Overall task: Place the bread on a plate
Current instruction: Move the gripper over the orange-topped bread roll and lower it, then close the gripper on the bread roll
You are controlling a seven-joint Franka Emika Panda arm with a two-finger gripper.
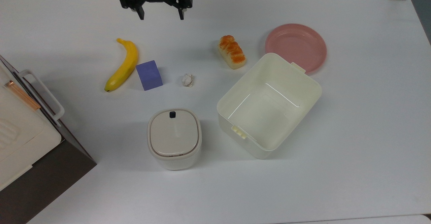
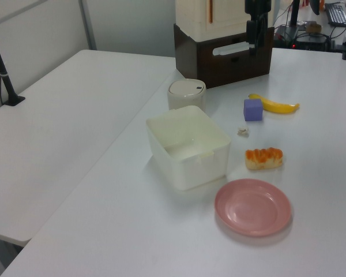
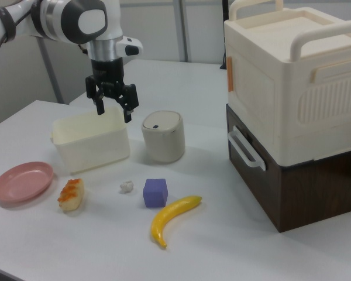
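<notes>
White tabletop (image 1: 353, 143) carried everything you were working with, and your claw (image 1: 161, 15) hung above its far edge in the top view, fingers spread apart and gripping nothing. In the right view you could see the same claw (image 3: 113, 112) pointing straight down, raised well clear of the surface.

The bread (image 1: 231, 52) lay flat on the table, below the claw and off to the top view's right, well apart from it. The plate (image 1: 295, 47) sat farther out the same way, beyond the bread and bare, its near rim just beside a corner of the cream tub (image 1: 269, 104); whether they touched, you could not tell. In the left view the bread (image 2: 264, 158) lay near the plate (image 2: 253, 206) but not on it.

Below the claw toward the top view's left you had the banana (image 1: 123, 65) with the purple cube (image 1: 149, 75) just beside it. A small crumpled white scrap (image 1: 187, 80) lay almost straight below the claw, and the lidded cream container (image 1: 174, 138) stood farther down still.
</notes>
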